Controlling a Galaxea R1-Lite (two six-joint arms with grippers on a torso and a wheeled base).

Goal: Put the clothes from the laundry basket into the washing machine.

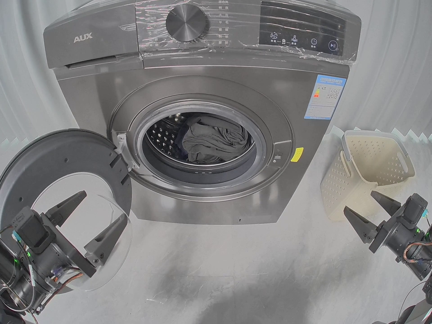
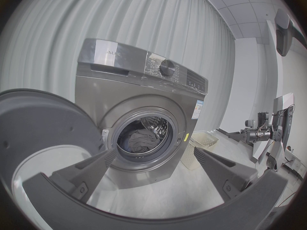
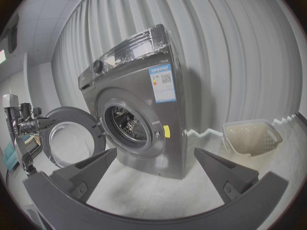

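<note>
The grey washing machine point(image 1: 198, 91) stands ahead with its round door point(image 1: 58, 167) swung open to the left. Dark grey clothes point(image 1: 213, 138) lie bunched inside the drum point(image 2: 140, 139). A cream laundry basket point(image 1: 369, 167) sits on the floor to the right of the machine point(image 3: 252, 136), and I see nothing in it. My left gripper point(image 1: 94, 219) is open in front of the door's glass, holding nothing. My right gripper point(image 1: 371, 208) is open just in front of the basket, also holding nothing.
Pale curtains point(image 1: 396, 46) hang behind the machine. The grey floor point(image 1: 234, 266) lies bare between the two arms. The open door takes up the space at the lower left.
</note>
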